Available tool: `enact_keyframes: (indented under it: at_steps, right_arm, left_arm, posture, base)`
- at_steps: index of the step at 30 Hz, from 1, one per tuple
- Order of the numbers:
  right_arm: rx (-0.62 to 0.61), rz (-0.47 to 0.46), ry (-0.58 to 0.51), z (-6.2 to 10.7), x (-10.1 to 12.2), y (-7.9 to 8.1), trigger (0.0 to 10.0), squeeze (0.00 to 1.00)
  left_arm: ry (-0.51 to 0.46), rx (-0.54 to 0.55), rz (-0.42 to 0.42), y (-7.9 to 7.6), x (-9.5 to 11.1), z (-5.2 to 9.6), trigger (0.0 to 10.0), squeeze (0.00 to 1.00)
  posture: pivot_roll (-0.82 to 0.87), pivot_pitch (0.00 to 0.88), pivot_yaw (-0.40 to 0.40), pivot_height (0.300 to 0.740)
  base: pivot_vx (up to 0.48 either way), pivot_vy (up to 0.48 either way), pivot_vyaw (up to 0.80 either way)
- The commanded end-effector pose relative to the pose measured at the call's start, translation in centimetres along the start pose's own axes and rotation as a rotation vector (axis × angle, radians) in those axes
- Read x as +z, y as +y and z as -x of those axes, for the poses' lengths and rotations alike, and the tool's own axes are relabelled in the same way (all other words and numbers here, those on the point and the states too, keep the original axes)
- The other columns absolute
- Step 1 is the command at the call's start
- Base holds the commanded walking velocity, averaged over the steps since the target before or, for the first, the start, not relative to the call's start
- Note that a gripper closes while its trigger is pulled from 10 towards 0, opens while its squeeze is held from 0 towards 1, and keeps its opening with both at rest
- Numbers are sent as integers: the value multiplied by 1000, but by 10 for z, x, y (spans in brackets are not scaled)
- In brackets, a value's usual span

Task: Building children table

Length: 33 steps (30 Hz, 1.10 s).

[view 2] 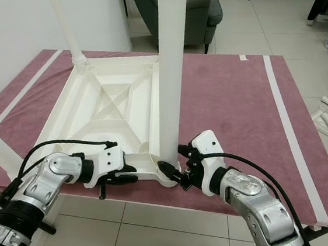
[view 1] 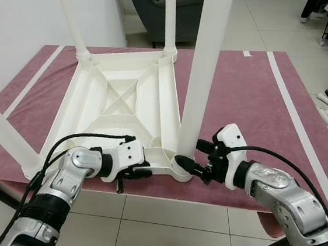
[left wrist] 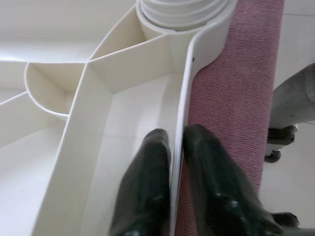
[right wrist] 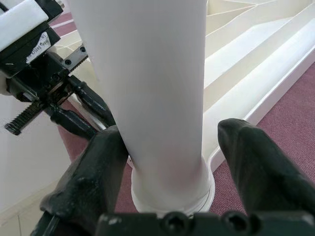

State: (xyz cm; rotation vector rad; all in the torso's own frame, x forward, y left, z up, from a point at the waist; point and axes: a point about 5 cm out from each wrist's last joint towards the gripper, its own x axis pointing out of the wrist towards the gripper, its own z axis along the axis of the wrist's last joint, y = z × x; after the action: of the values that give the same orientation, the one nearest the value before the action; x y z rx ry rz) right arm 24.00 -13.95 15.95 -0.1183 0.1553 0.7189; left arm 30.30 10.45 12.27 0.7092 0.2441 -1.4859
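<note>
Left eye view: white children's table (view 1: 120, 98) lies upside down on a red mat (view 1: 249, 96), legs up.
Left wrist view: left gripper (left wrist: 178, 147), jaws pinching the table's near rim.
Right wrist view: right gripper (right wrist: 167, 147), jaws around the near leg (right wrist: 152, 73), one finger apart from it.

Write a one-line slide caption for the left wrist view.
Left gripper pinches the upturned white table's rim beside a leg, over the red mat.

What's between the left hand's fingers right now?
The tabletop's thin rim stands between the left hand's fingers, one on each side, clear in the left wrist view.
</note>
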Motion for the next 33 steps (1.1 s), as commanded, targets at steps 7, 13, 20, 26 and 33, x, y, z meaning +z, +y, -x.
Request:
enact_keyframes:
  at_steps: [7,13,20,26,33]
  right_arm:
    - [90,75,-3,8,10,-5,10000,0]
    - [187,117,18,10,13,-5,10000,0]
    - [348,205,83,5,18,-16,10000,0]
    - [399,240,133,-12,14,-26,10000,0]
    - [414,167,129,-24,1,-29,0,0]
  left_arm:
    - [-16,-151,-30,-10,1,-8,0,0]
    - [-27,-187,-52,-11,3,-5,0,0]
    - [-32,-240,-99,-17,5,0,0,0]
    - [-41,-264,-114,-21,5,3,0,0]
    - [-61,-263,-111,-23,7,5,0,0]
  posture:
    - [10,0,46,740]
    - [13,0,47,740]
    - [28,0,36,740]
    - [54,1,20,740]
    - [69,0,12,740]
  base:
    - [0,0,0]
    - [0,0,0]
    - [0,0,0]
    - [0,0,0]
    - [0,0,0]
